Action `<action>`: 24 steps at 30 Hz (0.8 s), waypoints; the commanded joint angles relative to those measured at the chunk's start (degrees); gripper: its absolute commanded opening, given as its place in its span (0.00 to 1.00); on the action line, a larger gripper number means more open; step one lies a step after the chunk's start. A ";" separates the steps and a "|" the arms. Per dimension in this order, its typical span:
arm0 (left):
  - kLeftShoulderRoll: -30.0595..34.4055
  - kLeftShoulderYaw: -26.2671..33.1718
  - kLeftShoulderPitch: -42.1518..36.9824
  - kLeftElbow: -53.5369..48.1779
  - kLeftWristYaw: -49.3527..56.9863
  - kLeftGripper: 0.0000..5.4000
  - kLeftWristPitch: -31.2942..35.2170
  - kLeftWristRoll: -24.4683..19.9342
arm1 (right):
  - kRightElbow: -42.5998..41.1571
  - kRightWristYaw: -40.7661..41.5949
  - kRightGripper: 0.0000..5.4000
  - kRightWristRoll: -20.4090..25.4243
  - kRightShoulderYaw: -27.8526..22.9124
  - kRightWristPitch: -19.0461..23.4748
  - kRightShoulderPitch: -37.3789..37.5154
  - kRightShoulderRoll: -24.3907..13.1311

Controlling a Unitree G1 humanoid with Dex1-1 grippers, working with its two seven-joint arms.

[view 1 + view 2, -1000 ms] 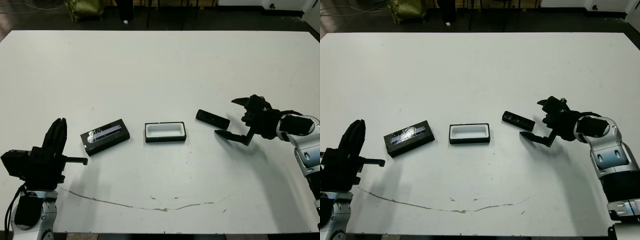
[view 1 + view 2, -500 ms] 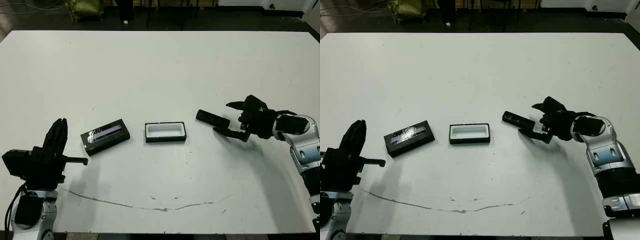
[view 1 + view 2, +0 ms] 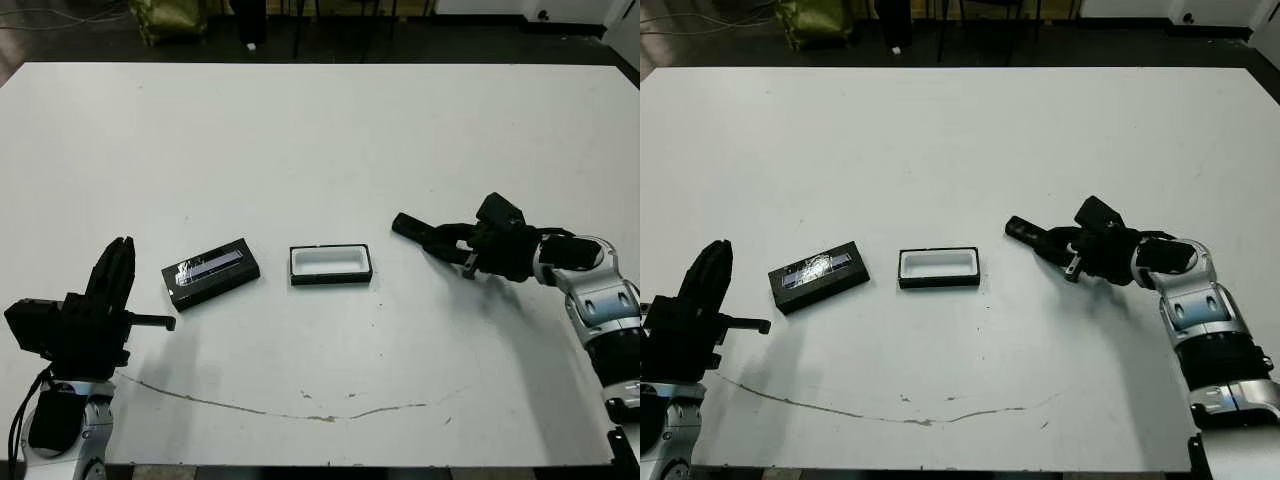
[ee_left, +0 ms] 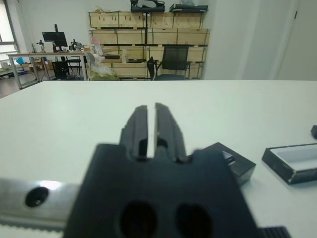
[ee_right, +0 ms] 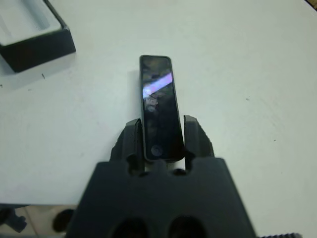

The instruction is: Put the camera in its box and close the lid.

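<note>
The right claw (image 5: pixel 159 139) straddles the near end of the camera (image 5: pixel 159 106), fingers apart along its sides, its long axis pointing past the far side of the box (image 3: pixel 331 264) mid-desk.

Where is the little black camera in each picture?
Left eye view: camera, right of the box.
Right eye view: same spot, right of the box.
Left wrist view: cannot tell.
Right wrist view: centre, between the right gripper jaws.
Shared landmark: the box.
</note>
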 commanded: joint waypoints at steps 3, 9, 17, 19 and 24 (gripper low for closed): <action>0.63 0.34 1.05 0.24 0.08 0.00 0.81 0.19 | 3.47 0.26 0.07 -2.78 3.93 4.06 3.75 1.97; 0.61 0.34 0.91 0.76 -0.07 0.00 -0.14 0.52 | 4.16 -0.08 0.07 -3.45 4.51 -1.05 4.90 1.75; 0.45 0.20 1.10 0.11 0.14 0.00 0.82 -0.04 | 2.40 2.25 0.07 3.24 -0.49 -1.88 4.40 1.20; 0.47 0.11 1.20 0.01 0.18 0.00 0.81 0.16 | 0.53 3.47 0.07 5.71 -2.26 0.53 3.66 0.99; 0.25 -0.25 1.26 -0.24 0.36 0.00 1.13 0.28 | -2.73 7.24 0.07 11.74 -6.66 2.93 1.01 1.08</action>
